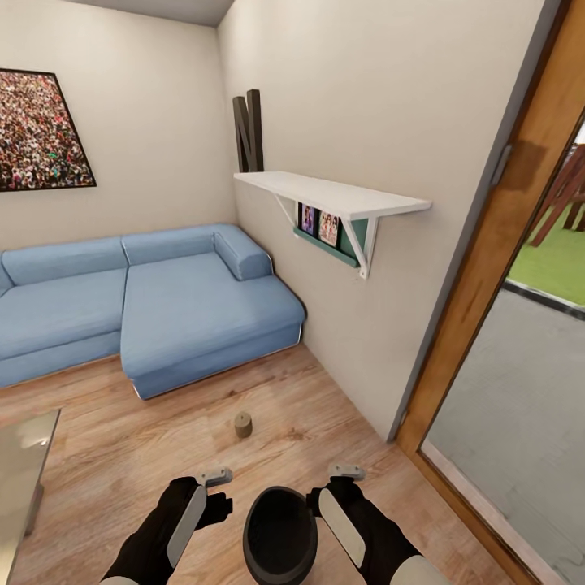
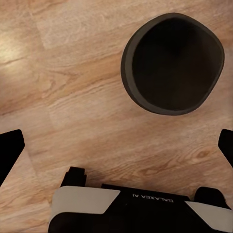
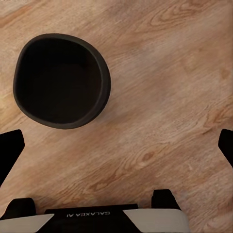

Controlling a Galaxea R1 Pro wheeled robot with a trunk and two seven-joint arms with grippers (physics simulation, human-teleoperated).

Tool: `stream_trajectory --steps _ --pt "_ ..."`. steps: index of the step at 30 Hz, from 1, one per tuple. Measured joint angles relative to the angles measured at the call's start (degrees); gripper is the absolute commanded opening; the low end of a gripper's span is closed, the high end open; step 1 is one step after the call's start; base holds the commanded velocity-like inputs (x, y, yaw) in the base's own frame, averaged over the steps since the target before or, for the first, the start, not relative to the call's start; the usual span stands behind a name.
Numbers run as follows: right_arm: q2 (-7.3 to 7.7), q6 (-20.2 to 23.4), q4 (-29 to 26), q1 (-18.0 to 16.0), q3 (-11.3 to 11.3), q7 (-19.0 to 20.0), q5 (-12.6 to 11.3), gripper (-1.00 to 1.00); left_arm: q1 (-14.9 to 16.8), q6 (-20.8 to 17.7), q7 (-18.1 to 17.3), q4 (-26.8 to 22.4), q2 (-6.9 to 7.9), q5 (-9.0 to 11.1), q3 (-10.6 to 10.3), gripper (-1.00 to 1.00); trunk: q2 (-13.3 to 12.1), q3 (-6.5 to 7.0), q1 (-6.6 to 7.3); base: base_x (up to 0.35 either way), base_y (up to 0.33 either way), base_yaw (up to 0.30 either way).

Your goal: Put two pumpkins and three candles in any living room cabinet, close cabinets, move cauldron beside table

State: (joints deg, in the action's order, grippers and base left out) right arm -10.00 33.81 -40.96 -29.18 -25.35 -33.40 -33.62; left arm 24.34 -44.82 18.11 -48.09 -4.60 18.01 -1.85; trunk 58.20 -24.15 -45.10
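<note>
The black cauldron [image 1: 279, 536] stands on the wood floor just in front of me, mouth up, between my two arms. It lies ahead of the fingers in both wrist views, cauldron [image 2: 172, 63] and cauldron [image 3: 60, 80], with nothing gripping it. My left gripper [image 1: 213, 486] is open beside its left side, left gripper [image 2: 116, 150]. On the other side my right gripper [image 1: 345, 481] is open too, right gripper [image 3: 116, 150]. One stubby olive-brown candle [image 1: 243, 424] stands on the floor a little beyond the cauldron. A glass table [image 1: 20, 471] edge shows at the left. Pumpkins and cabinet are out of view.
A blue corner sofa [image 1: 146, 301] fills the far left. A white wall shelf [image 1: 333, 195] juts from the right wall at head height. A wooden-framed glass door [image 1: 504, 325] stands to the right. Bare wood floor [image 1: 162, 422] lies between me and the sofa.
</note>
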Motion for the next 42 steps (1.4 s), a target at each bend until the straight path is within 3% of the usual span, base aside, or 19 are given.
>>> stream_trajectory --steps 10,35,42 --pt "0.0 -0.26 0.25 0.0 -0.12 0.0 0.31 1.0 0.0 4.45 -0.04 3.28 -0.25 -0.03 0.0 1.0 4.01 -1.8 -2.2 0.0 0.0 0.0" --pt "0.0 -2.49 0.26 0.0 0.13 -0.19 0.09 1.0 0.0 5.1 -0.18 4.01 -1.38 -0.14 -0.01 1.0 14.04 -6.28 -7.69 0.0 0.0 0.0" --pt "0.0 -2.09 0.26 0.0 0.2 0.8 -0.03 1.0 0.0 5.81 -4.15 4.06 -1.38 -0.37 -0.08 1.0 16.85 -7.54 -9.22 0.0 0.0 0.0"
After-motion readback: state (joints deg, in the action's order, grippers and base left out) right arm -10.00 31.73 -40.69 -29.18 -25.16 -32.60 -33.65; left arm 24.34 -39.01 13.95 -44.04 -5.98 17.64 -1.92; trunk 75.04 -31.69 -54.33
